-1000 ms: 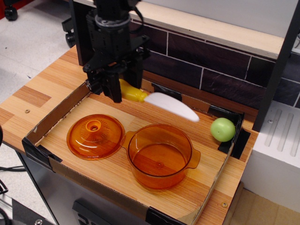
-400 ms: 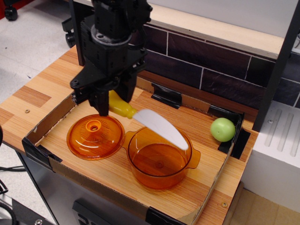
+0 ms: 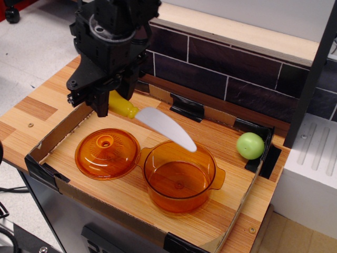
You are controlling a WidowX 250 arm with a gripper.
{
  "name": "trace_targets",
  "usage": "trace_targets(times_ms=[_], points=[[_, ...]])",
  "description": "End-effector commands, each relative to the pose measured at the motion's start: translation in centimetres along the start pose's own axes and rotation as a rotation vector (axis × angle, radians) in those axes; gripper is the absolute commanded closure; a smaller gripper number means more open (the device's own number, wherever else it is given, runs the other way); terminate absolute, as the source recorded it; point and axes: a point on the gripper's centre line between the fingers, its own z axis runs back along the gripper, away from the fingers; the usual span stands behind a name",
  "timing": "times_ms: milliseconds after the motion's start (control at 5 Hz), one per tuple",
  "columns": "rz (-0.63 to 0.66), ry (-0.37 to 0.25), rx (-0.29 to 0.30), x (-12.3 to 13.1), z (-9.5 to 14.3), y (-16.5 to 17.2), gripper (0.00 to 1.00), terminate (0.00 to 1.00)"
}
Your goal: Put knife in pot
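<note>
The pincer point(image 3: 108, 103) is clamped on the yellow handle of the knife point(image 3: 152, 120), holding it in the air with the white blade slanting down toward the pot point(image 3: 179, 176); its tip hangs over the pot's back rim. The pickup is judged done; lowering and release remain. The pot is empty. Its lid point(image 3: 107, 153) lies beside it on the desk point(image 3: 47, 100), a green ball point(image 3: 250, 145) well apart.

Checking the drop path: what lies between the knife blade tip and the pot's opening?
Nothing: in the only camera view, the knife blade hangs over the pot rim, bare air between.
</note>
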Motion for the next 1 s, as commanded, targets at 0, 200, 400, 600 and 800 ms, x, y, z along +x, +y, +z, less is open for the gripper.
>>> trace_targets(times_ms=[0,200,400,600,800], points=[[-0.01,-0.042,0.008,-0.7,-0.9,0.6,1.0,0.0],[-0.01,-0.068,0.046,-1.4,-1.6,0.8,1.0,0.0],[-0.029,-0.085,0.051,-2.3,-2.1,0.9,1.0,0.0],[-0.044,-0.066,0.073,-4.1,-1.5,0.7,1.0,0.0],[-0.025,-0.044,0.065,-4.9,-0.4,0.3,0.0,1.0]])
